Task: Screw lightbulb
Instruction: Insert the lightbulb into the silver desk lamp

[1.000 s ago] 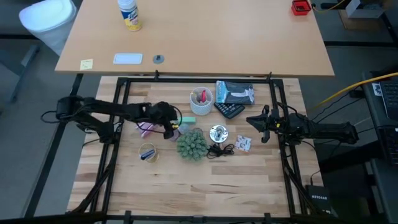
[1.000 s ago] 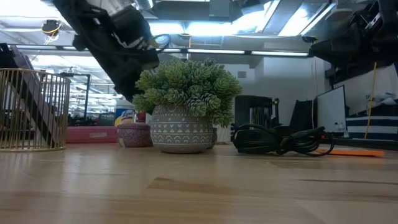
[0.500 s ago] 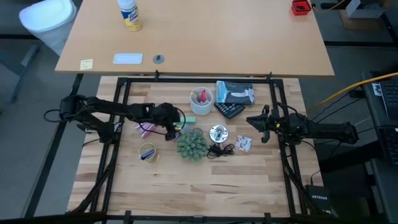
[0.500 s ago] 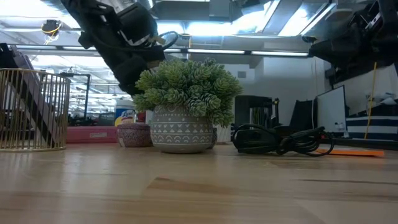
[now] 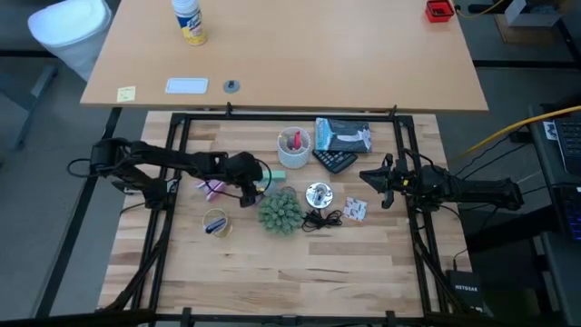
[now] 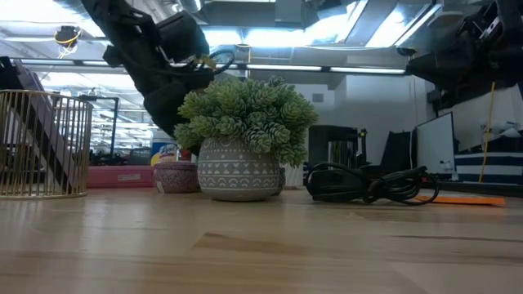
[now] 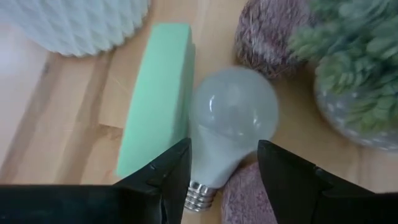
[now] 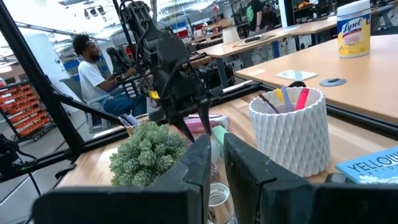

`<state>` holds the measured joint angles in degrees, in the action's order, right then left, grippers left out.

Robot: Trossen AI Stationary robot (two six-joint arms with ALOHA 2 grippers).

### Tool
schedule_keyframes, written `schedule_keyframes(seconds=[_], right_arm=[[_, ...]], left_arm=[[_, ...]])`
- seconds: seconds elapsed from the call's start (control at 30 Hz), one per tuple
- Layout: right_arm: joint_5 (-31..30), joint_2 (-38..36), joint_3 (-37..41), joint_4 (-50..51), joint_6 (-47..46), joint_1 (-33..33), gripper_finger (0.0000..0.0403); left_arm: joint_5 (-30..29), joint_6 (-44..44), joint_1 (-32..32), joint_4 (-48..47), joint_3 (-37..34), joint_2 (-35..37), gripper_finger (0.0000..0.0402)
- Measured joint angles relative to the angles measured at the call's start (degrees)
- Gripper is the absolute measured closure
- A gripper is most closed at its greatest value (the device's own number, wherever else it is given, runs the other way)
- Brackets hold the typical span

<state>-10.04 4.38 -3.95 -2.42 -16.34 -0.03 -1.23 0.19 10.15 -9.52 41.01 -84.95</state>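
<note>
The left gripper (image 7: pixel 222 163) hung over the middle of the table with its jaws spread, and the lightbulb (image 7: pixel 231 121) lay on the wood just ahead of them, its grey screw base pointing back into the gap between the two fingers (image 7: pixel 166 177) without touching either. To one side of the jaws a pale green block (image 7: pixel 156 95) lay lengthwise against the bulb's glass; to the other side sat the potted plant (image 7: pixel 351 68), with a small purple patterned pot (image 7: pixel 267 28) beyond the bulb and another purple one (image 7: pixel 247 196) close beside the base. A white ribbed cup (image 7: pixel 81 22) stood farther out past the block. From above, the left gripper (image 5: pixel 247 184) was just beside the plant (image 5: pixel 280 210), to its left. The right gripper (image 5: pixel 370 179) waited well apart on the other side, its jaws nearly closed on nothing, pointing toward the silver socket dish (image 5: pixel 318 193) and its black cord (image 5: pixel 322 219).
</note>
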Motion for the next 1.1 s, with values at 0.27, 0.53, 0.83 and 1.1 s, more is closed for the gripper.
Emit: schedule_keyframes(seconds=[0.27,0.53,0.83,1.1], right_arm=[[0.0,0.0,0.0,1.0,-0.1,0.0,0.0352],[0.0,0.0,0.0,1.5,-0.1,0.0,0.0352],[0.0,0.0,0.0,1.6,-0.1,0.0,0.0352],[0.0,0.0,0.0,1.6,-0.1,0.0,0.0352]], left_arm=[[-0.8,-0.1,0.0,7.6,-0.1,-6.8,0.0225],[-0.9,-0.2,0.2,10.2,-0.1,-8.6,0.0243],[-0.9,-1.7,0.2,10.4,-0.1,-8.6,0.0279],[-1.0,-10.5,0.2,12.8,-0.1,-6.4,0.0277]])
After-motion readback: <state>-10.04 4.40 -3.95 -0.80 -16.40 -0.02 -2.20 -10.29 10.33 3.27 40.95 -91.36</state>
